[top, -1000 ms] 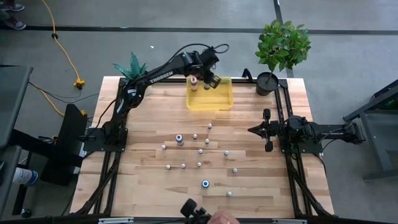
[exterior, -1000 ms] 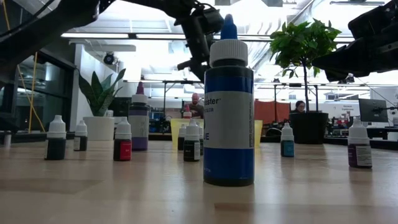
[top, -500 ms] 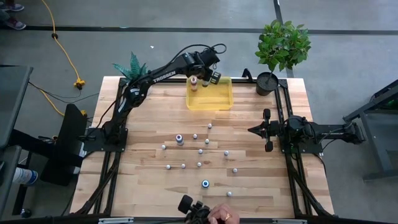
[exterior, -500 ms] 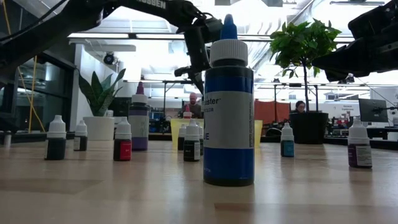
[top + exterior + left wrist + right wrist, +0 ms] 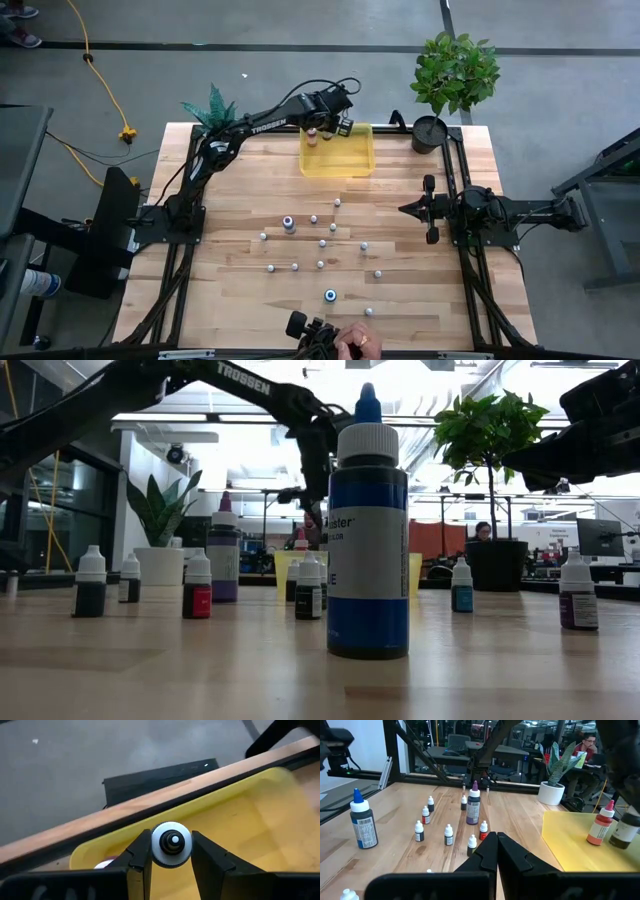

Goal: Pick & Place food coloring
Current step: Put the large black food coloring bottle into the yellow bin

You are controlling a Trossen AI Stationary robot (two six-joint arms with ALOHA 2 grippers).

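Left hand (image 5: pixel 171 865), clenched on a white-capped bottle (image 5: pixel 171 844), has shifted farther over the yellow tray (image 5: pixel 352 162); release looks imminent.

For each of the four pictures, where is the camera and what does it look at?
High: above, straight down on table; both arms.
Low: table height, level; big blue bottle near; left arm overhead.
Left wrist: on left gripper, jaws shut on white-capped bottle over yellow tray.
Right wrist: on right gripper, jaws shut, facing the bottles.
Shared: the tray shows in the high and both wrist views.
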